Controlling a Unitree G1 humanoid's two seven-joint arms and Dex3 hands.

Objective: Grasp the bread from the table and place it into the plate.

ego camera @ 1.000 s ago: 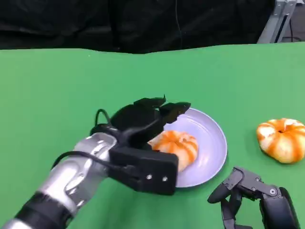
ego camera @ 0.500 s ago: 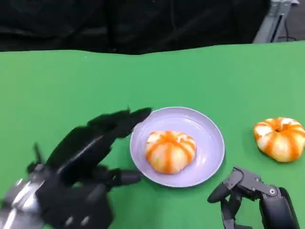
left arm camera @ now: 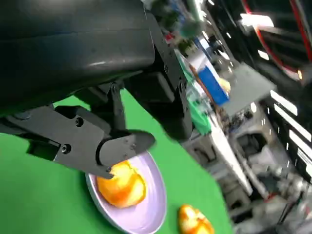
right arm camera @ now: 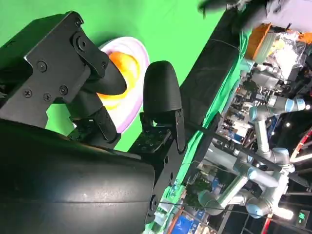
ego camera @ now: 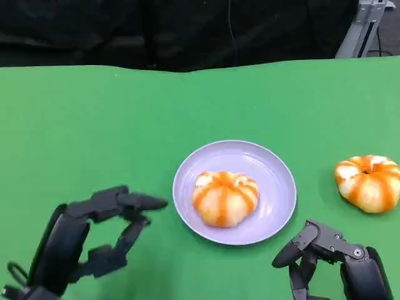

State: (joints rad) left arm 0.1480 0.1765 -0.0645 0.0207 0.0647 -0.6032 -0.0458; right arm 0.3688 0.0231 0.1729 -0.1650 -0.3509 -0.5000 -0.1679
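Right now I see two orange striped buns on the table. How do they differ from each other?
The bread in the plate lies in the middle of the lavender plate, while the other bread sits straight on the green table, off to the robot's right of the plate. The plated one lies between the left hand and right hand; the other lies beyond the right hand. Both are round with orange and white stripes, and neither hand touches them.
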